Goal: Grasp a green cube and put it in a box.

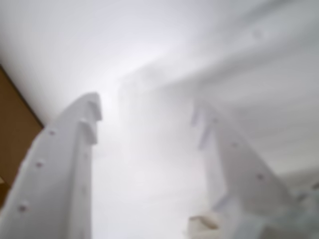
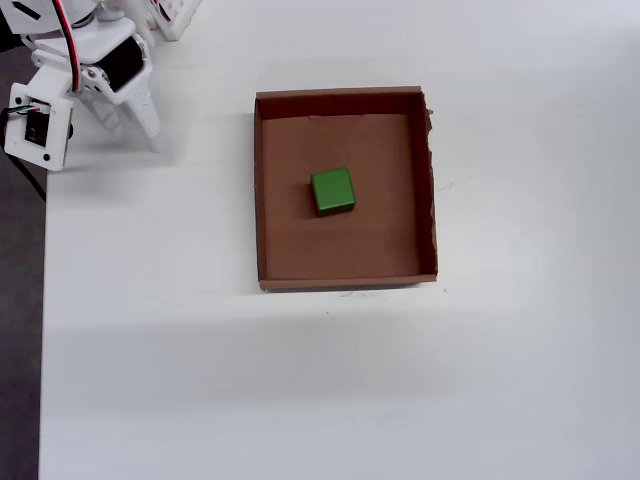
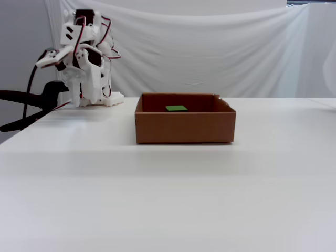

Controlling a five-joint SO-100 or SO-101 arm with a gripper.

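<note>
The green cube (image 2: 333, 190) lies flat on the floor of the box (image 2: 346, 263), a little left of its middle in the overhead view. In the fixed view only the cube's top (image 3: 176, 108) shows above the box's front wall (image 3: 184, 127). My gripper (image 2: 128, 128) is folded back near the arm's base at the table's far left corner, well clear of the box. In the wrist view the gripper (image 1: 147, 112) is open, its two white fingers spread with nothing between them. The cube does not show in the wrist view.
The white arm (image 3: 84, 58) and its base stand at the back left, with a black clamp (image 3: 31, 102) at the table's left edge. A white cloth hangs behind the table. A blurred brown patch (image 1: 15, 134) sits at the wrist view's left edge.
</note>
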